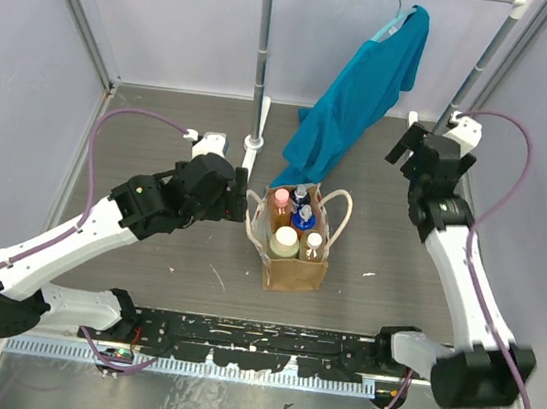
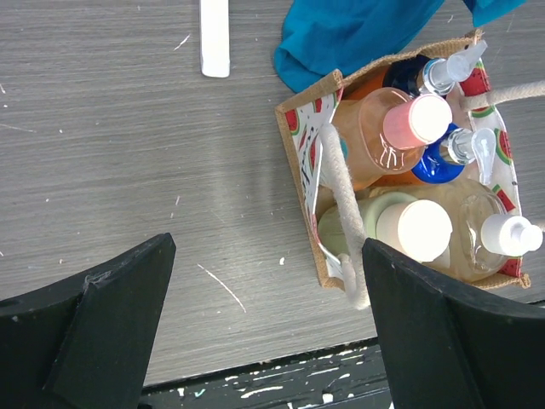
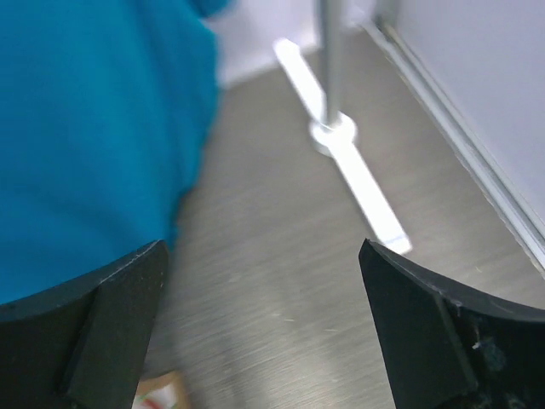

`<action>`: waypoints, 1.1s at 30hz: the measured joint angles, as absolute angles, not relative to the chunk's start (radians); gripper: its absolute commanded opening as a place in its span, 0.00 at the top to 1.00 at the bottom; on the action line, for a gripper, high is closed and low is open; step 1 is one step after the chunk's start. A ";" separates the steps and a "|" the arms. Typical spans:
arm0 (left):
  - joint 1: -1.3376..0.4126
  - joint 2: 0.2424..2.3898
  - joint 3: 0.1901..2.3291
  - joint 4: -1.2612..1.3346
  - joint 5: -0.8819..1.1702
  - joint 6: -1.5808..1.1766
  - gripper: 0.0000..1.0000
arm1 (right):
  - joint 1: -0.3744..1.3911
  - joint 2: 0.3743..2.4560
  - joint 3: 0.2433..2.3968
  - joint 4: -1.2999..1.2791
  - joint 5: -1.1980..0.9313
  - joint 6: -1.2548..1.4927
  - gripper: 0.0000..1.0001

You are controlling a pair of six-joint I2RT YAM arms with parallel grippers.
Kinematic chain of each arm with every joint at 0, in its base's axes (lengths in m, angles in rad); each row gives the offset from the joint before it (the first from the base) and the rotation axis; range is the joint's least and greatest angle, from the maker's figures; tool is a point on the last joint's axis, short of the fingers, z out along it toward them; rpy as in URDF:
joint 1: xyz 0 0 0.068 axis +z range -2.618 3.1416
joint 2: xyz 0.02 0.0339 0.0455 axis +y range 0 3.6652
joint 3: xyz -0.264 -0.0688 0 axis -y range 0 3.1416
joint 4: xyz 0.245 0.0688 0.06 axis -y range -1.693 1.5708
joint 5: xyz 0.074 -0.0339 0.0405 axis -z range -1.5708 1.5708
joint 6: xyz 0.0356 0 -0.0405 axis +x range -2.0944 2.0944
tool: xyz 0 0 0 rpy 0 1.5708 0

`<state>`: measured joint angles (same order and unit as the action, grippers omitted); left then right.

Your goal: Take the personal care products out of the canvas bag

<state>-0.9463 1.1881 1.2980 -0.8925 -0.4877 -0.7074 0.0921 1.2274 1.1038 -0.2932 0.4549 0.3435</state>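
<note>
**Item 1: canvas bag** (image 1: 295, 270) (image 2: 300, 141). Tan-brown fabric tote with a watermelon-print lining, standing upright and open-topped at the centre of the grey wood-grain surface (image 1: 379, 249). Its two cream loop handles (image 2: 341, 204) hang to either side.

**Item 2: personal care products, all inside the bag, upright and packed touching:**
- pale yellow-green bottle (image 1: 285, 241) (image 2: 415, 230), wide white cap, near-left corner
- amber bottle, pink cap (image 1: 281, 199) (image 2: 415, 120), far-left
- blue pump bottle (image 1: 304, 216) (image 2: 438, 162), middle
- pale amber bottle, small white cap (image 1: 314, 242) (image 2: 509, 234), near-right
- dark pump bottle (image 2: 426, 75), far side

**Item 3: left jaws.** Spread wide and holding nothing. The top view shows them just beside the bag's left wall, close to the left handle. In the left wrist view the bag sits right of the gap, with one finger (image 2: 451, 341) just below its near corner and the other finger over bare surface. They touch none of the bottles.

**Item 4: right jaws.** Spread wide and holding nothing, raised over the far right of the surface, well apart from the bag. They face the teal garment and the rack foot (image 3: 358, 179).

**Item 5: teal garment** (image 1: 365, 85) (image 2: 358, 34) (image 3: 85, 128). Hangs from a white clothes rack (image 1: 262, 62), with its hem bunched on the surface just behind the bag
</note>
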 measured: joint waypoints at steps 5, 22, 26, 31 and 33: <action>-0.946 1.192 1.298 -0.865 -0.482 -0.695 0.01 | 0.181 1.013 1.178 -0.364 0.241 0.309 0.15; -0.947 1.206 1.290 -0.770 -0.411 -0.716 0.01 | 0.463 1.156 1.162 -0.538 -0.218 0.278 0.21; -0.947 1.229 1.289 -0.749 -0.381 -0.717 0.01 | 0.497 1.159 1.162 -0.538 -0.203 0.279 0.21; -0.948 1.309 1.285 -0.735 -0.339 -0.722 0.01 | 0.583 1.195 1.173 -0.550 -0.151 0.276 0.23; -0.948 1.327 1.274 -0.734 -0.332 -0.728 0.01 | 0.628 1.213 1.190 -0.569 -0.100 0.270 0.23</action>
